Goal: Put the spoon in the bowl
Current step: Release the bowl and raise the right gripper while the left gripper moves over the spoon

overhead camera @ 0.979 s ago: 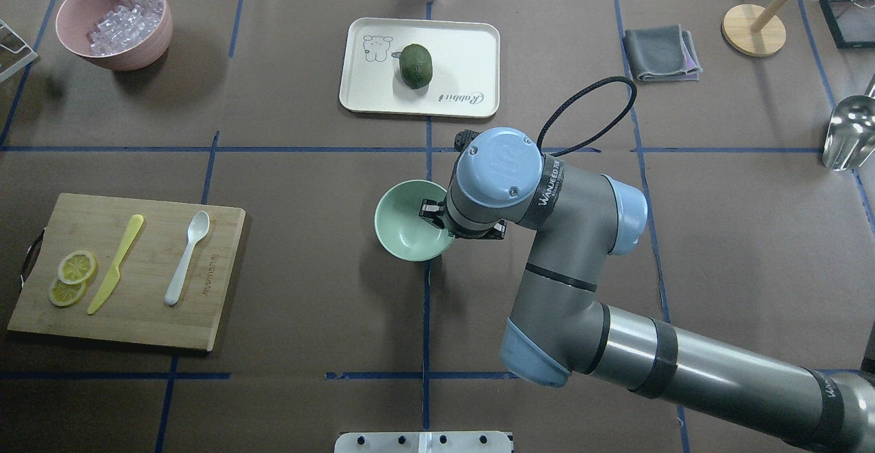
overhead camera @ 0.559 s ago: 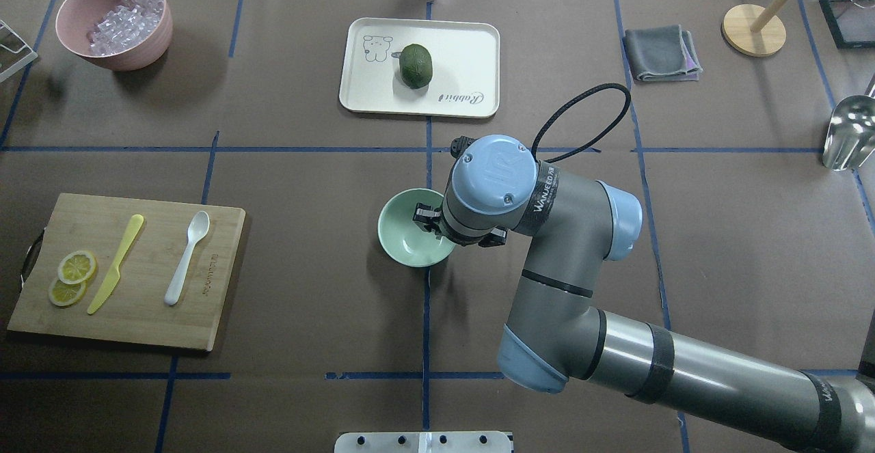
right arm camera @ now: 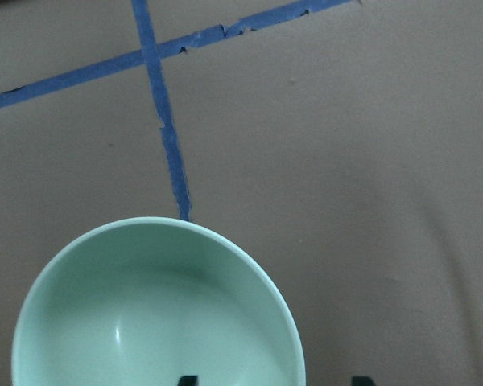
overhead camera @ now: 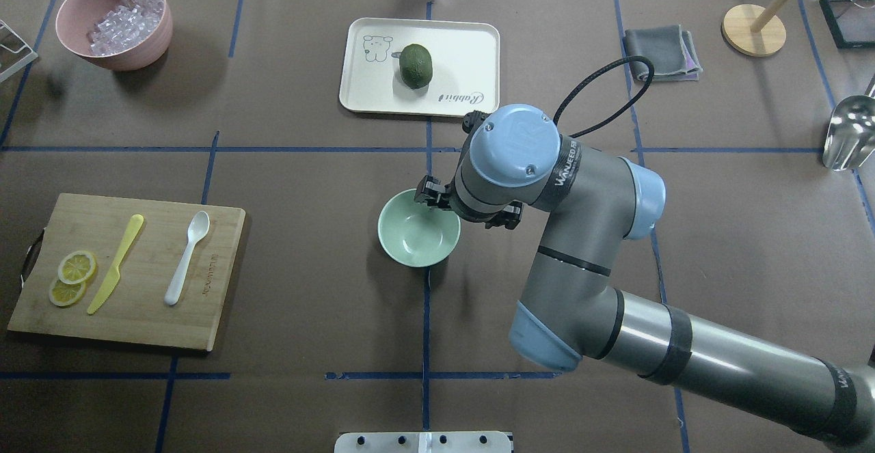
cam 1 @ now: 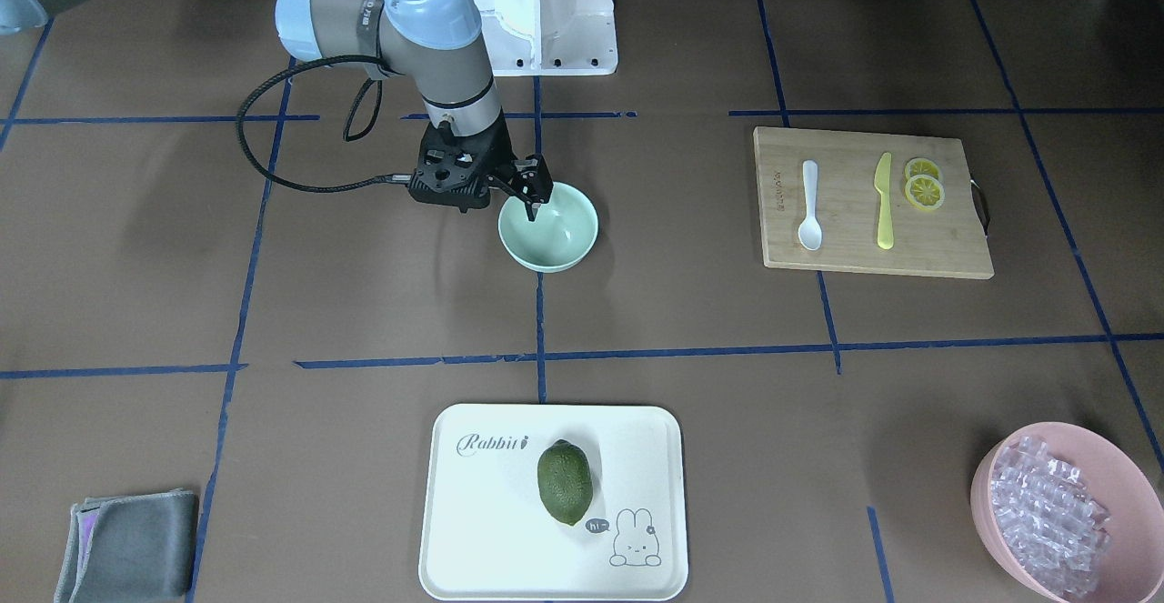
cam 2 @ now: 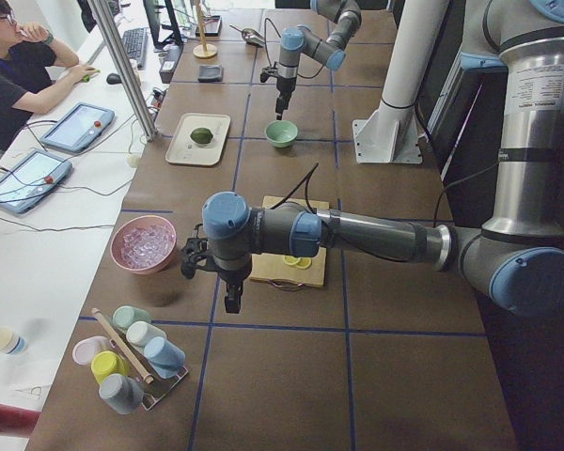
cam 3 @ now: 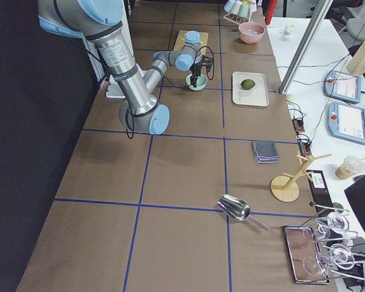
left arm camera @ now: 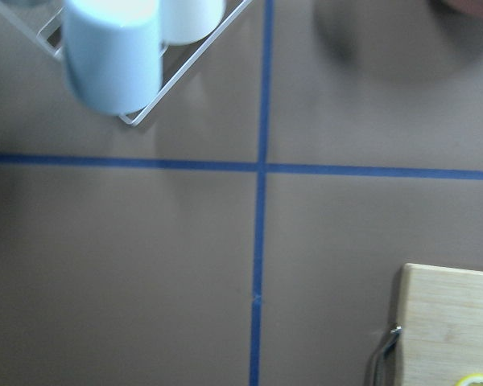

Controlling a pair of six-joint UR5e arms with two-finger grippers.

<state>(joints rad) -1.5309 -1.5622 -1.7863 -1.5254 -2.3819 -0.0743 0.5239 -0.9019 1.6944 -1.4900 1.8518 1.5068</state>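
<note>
The white spoon [overhead camera: 186, 257] lies on the wooden cutting board [overhead camera: 137, 316] at the left, next to a yellow knife [overhead camera: 116, 264]; it also shows in the front view [cam 1: 809, 206]. The mint-green bowl [overhead camera: 418, 229] stands empty at the table's middle. My right gripper [overhead camera: 429, 197] hangs open over the bowl's far rim. In the right wrist view its fingertips [right arm camera: 187, 379] straddle the rim of the bowl [right arm camera: 153, 314]. My left gripper [cam 2: 230, 301] shows only in the left side view, beyond the board's left end; I cannot tell whether it is open or shut.
Two lemon slices [overhead camera: 72, 277] lie on the board. A pink bowl of ice cubes [overhead camera: 113, 21] is far left. A white tray [overhead camera: 465, 43] with a green fruit [overhead camera: 416, 65] is behind the bowl. A grey cloth [overhead camera: 662, 53], a wooden stand and a metal scoop [overhead camera: 847, 135] are on the right.
My right gripper has opened and risen a little over the bowl. The bowl slid slightly, then stayed put.
</note>
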